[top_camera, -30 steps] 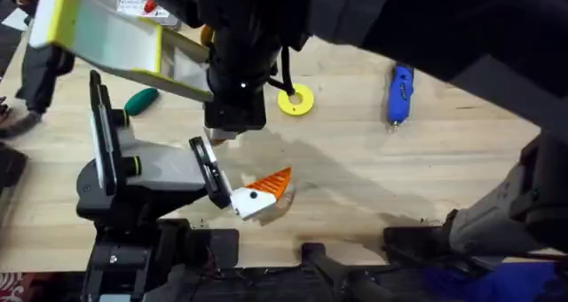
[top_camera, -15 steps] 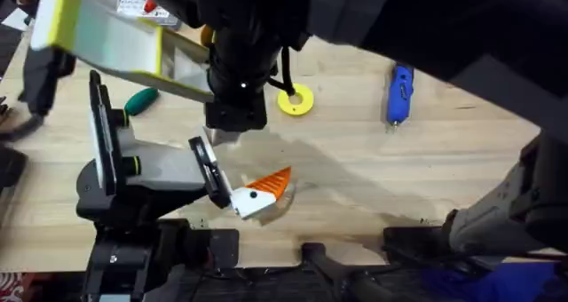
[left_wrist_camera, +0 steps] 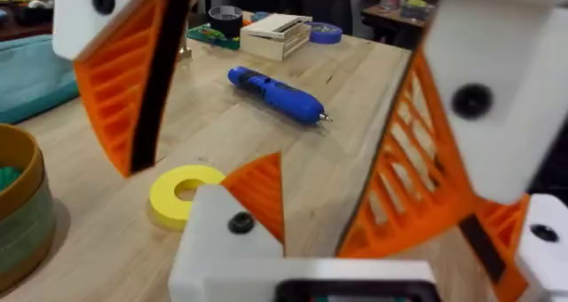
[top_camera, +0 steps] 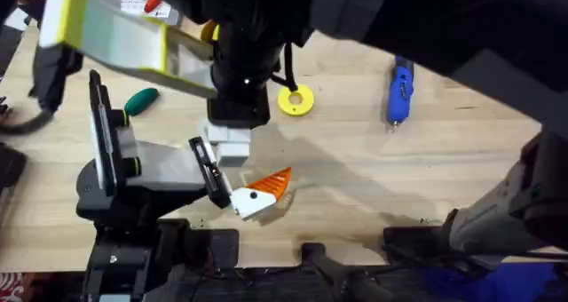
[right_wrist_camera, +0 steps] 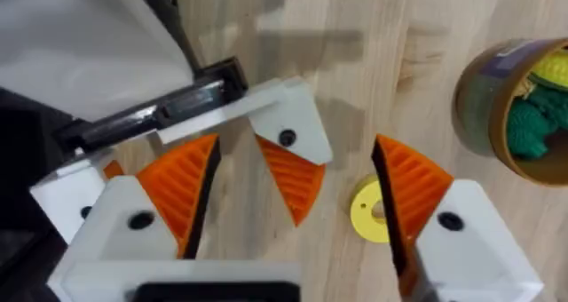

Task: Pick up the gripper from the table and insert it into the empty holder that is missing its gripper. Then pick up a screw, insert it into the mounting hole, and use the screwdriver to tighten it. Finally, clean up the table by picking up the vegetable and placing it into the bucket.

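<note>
Overhead: screwdriver (top_camera: 399,92) lies upper right on the table (top_camera: 355,169), vegetable (top_camera: 140,99) upper left. Screwdriver looks rigid, smooth, probably rolls; grip mid-barrel. Right gripper (right_wrist_camera: 293,191) spread wide, empty; left gripper (left_wrist_camera: 266,151) likewise wide.

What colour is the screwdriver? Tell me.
Blue with a silver tip, clearest in the left wrist view.

No readable text, labels or numbers — nothing legible on any object
</note>
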